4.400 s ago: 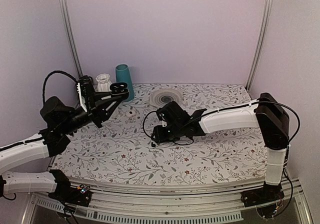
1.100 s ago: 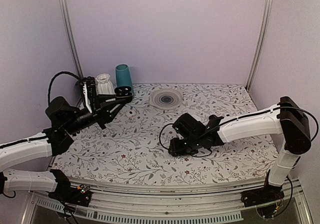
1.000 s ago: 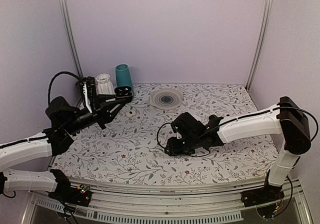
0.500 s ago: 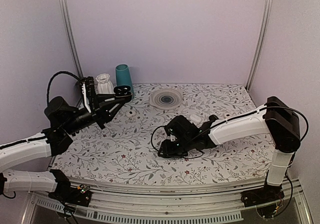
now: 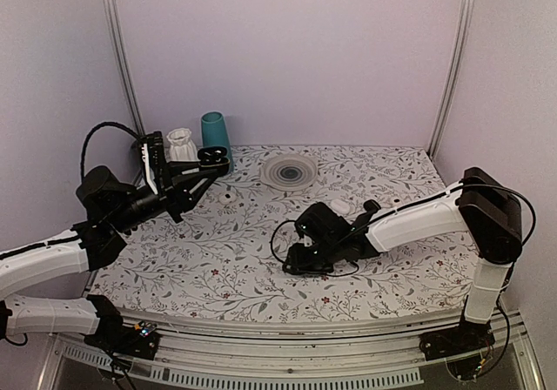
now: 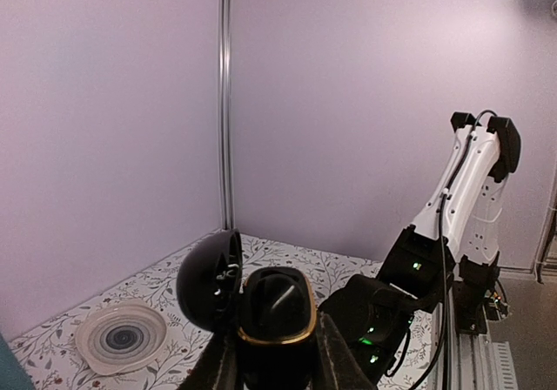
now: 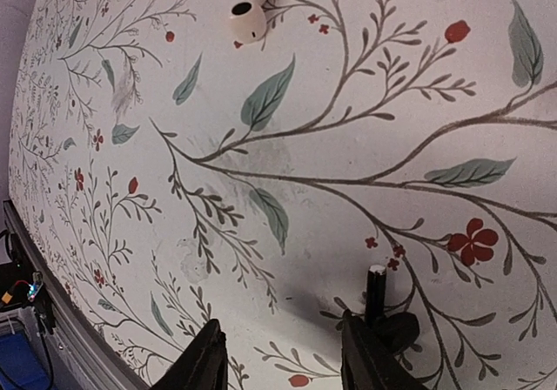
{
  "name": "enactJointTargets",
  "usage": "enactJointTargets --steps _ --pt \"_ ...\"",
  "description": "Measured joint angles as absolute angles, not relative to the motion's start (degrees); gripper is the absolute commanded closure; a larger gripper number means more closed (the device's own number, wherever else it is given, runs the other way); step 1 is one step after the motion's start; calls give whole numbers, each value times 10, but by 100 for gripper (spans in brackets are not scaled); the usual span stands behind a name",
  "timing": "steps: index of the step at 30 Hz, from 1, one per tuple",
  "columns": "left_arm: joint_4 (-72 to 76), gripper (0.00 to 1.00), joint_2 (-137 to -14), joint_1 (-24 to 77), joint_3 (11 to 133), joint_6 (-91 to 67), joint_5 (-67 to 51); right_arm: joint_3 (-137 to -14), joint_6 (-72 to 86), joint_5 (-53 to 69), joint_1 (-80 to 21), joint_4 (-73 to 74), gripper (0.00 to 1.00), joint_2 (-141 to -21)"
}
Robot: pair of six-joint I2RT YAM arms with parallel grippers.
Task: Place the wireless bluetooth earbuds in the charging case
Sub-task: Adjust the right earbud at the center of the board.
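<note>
Left gripper [image 6: 277, 357] was clamped on the charging case [image 6: 277, 307]. Its lid [image 6: 209, 279] stood open and the well contents were indistinct. Right gripper [image 7: 283, 359] had jaws apart over the cloth [image 7: 348, 146]. A black earbud [image 7: 379, 319] lay at one fingertip, body in shadow, stem pointing away along my reach.

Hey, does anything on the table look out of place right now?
A white earbud lies loose on the floral cloth, ahead of the right end effector. It looks odd because the black earbud right by that end effector and the charging case held open in the left end effector are both black.
</note>
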State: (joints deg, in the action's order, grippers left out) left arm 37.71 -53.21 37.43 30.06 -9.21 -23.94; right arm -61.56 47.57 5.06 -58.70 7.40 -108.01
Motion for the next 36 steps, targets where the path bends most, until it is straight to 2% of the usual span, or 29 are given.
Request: enactJointTargets --steps 36 --pt "378 100 -537 374 301 -90 -244 -535 468 5 -542 123 55 -996"
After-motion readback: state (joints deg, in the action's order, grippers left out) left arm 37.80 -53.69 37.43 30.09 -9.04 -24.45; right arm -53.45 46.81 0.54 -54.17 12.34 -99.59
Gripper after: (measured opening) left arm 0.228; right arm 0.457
